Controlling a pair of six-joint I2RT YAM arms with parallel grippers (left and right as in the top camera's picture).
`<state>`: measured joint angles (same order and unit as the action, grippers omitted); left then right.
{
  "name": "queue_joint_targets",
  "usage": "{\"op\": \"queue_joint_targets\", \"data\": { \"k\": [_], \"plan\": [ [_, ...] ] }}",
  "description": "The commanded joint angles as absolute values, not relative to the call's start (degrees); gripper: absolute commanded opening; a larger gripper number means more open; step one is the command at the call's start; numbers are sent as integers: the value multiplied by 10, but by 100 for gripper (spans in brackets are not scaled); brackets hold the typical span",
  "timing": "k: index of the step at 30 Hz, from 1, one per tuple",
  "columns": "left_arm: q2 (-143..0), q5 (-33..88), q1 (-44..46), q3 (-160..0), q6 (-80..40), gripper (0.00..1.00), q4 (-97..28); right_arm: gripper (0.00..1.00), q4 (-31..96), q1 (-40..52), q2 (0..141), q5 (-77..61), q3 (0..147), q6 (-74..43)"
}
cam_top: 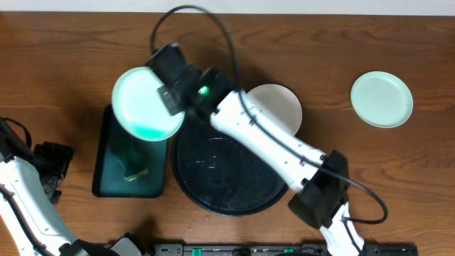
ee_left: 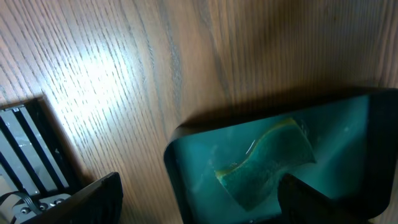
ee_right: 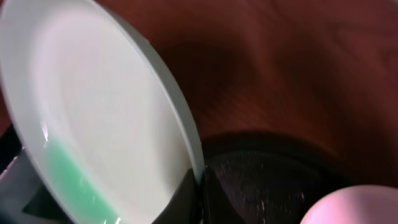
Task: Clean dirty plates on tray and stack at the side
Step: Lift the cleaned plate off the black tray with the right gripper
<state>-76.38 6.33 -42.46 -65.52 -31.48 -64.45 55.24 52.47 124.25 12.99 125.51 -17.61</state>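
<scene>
Your right gripper [cam_top: 169, 91] pinched the mint plate [cam_top: 142, 105], tilted over the teal tray [cam_top: 106, 181]; left gripper [ee_left: 202, 199] gaped wide.

A wooden table [cam_top: 64, 57] is seen, brightly lit in one patch. A dark teal rectangular tray [cam_top: 106, 167] is set on it toward the left. A green sponge [ee_left: 267, 163] is laid inside that tray, bent into a wave. A black strip [cam_top: 213, 249] is placed along the near edge.

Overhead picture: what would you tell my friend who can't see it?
The right gripper holds a mint-green plate, green mess along one edge, above a teal tray. Its arm crosses the black tray, a white plate at the rim. Another mint plate lies on the table.
</scene>
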Motion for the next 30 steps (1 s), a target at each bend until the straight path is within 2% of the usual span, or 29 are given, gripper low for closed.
{"op": "queue_joint_targets", "data": {
  "k": [1, 13, 20, 30],
  "plan": [
    [-757, 71, -429, -656, -311, 80, -649, 2, 537, 567, 1248, 258, 1268, -146],
    [-757, 71, -429, -656, -311, 80, -651, 1, 434, 653, 1248, 519, 1268, -19],
    [-757, 72, -429, -656, -312, 80, -653, 1, 365, 680, 1248, 580, 1268, 81],
    [-757, 84, -429, -656, -312, 80, -653, 1, 340, 685, 1248, 615, 1267, 154]
  ]
}}
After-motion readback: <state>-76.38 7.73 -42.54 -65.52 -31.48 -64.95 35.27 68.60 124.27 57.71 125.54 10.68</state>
